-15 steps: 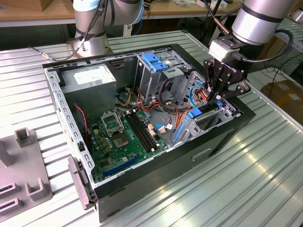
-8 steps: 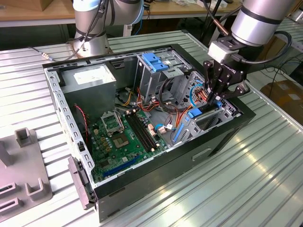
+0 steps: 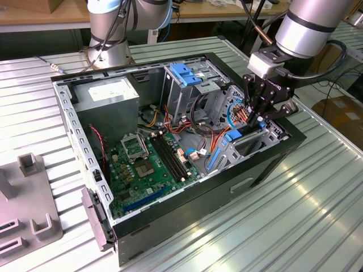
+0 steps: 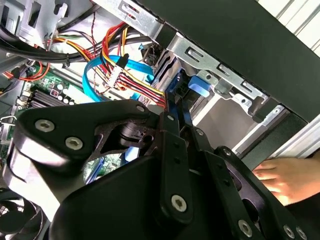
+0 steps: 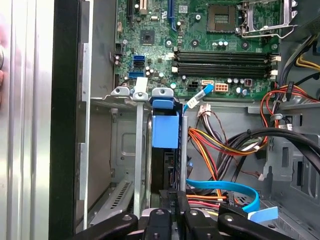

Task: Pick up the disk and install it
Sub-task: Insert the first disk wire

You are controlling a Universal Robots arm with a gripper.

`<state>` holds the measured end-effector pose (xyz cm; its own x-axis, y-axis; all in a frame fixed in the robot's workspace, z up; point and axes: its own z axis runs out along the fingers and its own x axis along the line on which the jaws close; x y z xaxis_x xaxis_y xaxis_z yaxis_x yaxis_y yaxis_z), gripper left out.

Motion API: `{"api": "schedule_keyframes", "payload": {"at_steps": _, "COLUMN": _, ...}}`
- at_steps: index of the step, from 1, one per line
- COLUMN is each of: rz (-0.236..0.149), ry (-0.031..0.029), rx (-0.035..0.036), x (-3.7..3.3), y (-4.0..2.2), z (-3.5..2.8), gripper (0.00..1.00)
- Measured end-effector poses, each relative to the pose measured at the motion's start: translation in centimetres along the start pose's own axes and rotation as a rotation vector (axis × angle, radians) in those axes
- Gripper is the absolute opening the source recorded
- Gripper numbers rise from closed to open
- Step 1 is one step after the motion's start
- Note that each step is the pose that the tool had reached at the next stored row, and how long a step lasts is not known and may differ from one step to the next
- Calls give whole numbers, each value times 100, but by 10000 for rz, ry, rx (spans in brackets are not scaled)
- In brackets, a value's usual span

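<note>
1 robot arm reaches into an open computer case [image 3: 266, 164] lying on its side. Its gripper [image 3: 256, 118] hangs over the drive bay [image 5: 131, 165] at the case's front corner, beside the motherboard [image 3: 150, 164]. Its fingers look pinched on the disk [image 5: 164, 150], which stands on edge, part way down in the bay, blue carrier frame uppermost. To seat it well, I judge it should stay square to the bay rails and clear of the loose cables [image 5: 220, 145]. A person's hand [image 4: 285, 177] rests outside the case wall.
</note>
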<state>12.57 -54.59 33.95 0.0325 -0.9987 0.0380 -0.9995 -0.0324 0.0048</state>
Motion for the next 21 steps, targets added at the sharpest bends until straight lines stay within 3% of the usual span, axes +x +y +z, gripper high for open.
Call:
{"api": "schedule_keyframes", "payload": {"at_steps": 5, "rz": 0, "ry": -8, "rx": 1, "x": 1, "y": 0, "z": 4, "gripper": 17}}
{"api": "schedule_keyframes", "payload": {"at_steps": 6, "rz": 0, "ry": -1, "rx": 0, "x": 1, "y": 0, "z": -3, "gripper": 24}}
{"api": "schedule_keyframes", "payload": {"at_steps": 12, "rz": 0, "ry": 0, "rx": 0, "x": 5, "y": 0, "z": -117, "gripper": 24}}
{"api": "schedule_keyframes", "payload": {"at_steps": 14, "rz": 0, "ry": -2, "rx": 0, "x": 5, "y": 0, "z": -117, "gripper": 24}}
{"api": "schedule_keyframes", "payload": {"at_steps": 15, "rz": 0, "ry": -2, "rx": 0, "x": 5, "y": 1, "z": -117, "gripper": 22}}
{"api": "schedule_keyframes", "payload": {"at_steps": 17, "rz": 0, "ry": 0, "rx": 0, "x": 5, "y": 0, "z": -119, "gripper": 10}}
{"api": "schedule_keyframes", "payload": {"at_steps": 21, "rz": 0, "ry": 0, "rx": 0, "x": 5, "y": 0, "z": -120, "gripper": 10}}
